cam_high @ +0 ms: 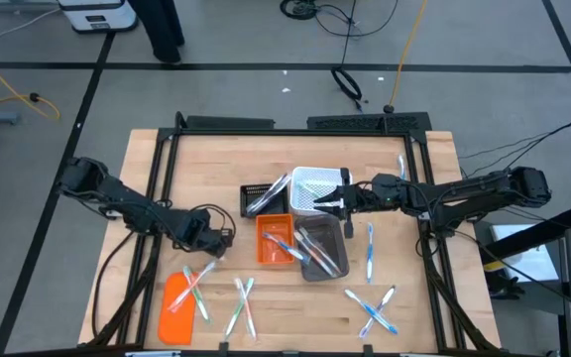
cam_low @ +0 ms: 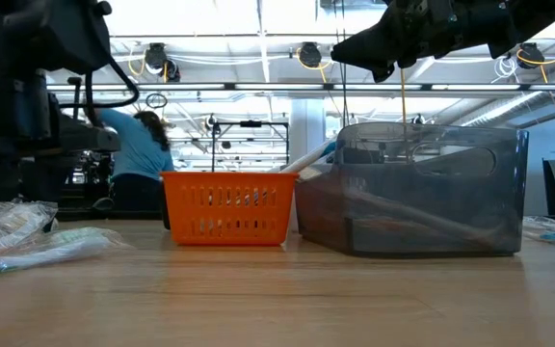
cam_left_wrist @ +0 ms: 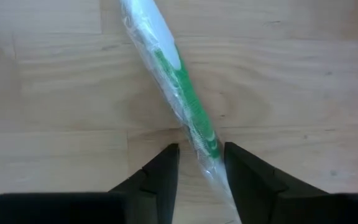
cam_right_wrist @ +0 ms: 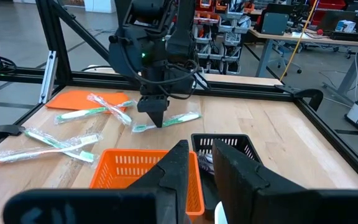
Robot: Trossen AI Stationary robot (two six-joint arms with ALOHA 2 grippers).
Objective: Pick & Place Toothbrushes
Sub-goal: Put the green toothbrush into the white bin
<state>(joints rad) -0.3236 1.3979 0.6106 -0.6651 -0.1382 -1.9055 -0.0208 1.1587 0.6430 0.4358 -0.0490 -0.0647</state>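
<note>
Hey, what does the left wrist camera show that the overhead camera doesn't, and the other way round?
Only the left wrist view shows the close detail: a clear-wrapped green toothbrush lies on the wood, its end between the open fingers of the left tool.

Only the high view shows the layout: the orange basket, the grey bin, the white basket, the flat orange lid, loose toothbrushes and the right tool over the white basket.

Both show the left tool low over the wooden table.

Green toothbrush (cam_left_wrist: 185, 99), ends cut off
</note>
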